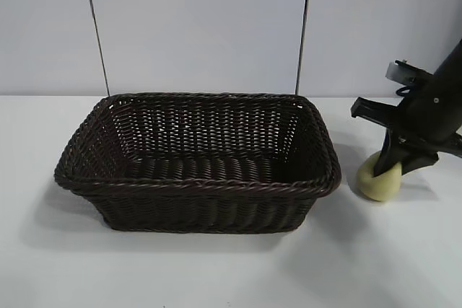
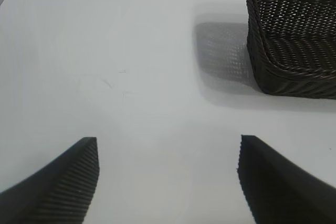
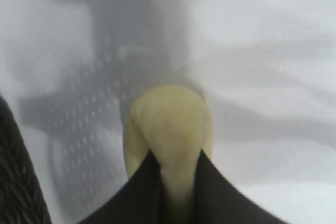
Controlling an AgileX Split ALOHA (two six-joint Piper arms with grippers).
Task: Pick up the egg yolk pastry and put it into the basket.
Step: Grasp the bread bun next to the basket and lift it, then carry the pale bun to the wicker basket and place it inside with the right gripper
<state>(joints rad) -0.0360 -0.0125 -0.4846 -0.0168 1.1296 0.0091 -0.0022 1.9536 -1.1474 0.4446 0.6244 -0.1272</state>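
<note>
The dark brown wicker basket [image 1: 196,160] stands on the white table, left of centre; nothing shows inside it. The pale yellow egg yolk pastry [image 1: 378,178] is to the right of the basket, low at the table. My right gripper [image 1: 395,165] is shut on the pastry, pinching it so that it is squeezed between the fingers; in the right wrist view the pastry [image 3: 167,124] bulges past the gripper [image 3: 175,166]. My left gripper [image 2: 168,156] is open and empty over bare table, with the basket's corner [image 2: 294,40] ahead of it. The left arm is out of the exterior view.
A white wall with two thin dark vertical lines stands behind the table. The basket's edge [image 3: 16,182] shows at the side of the right wrist view, close to the held pastry.
</note>
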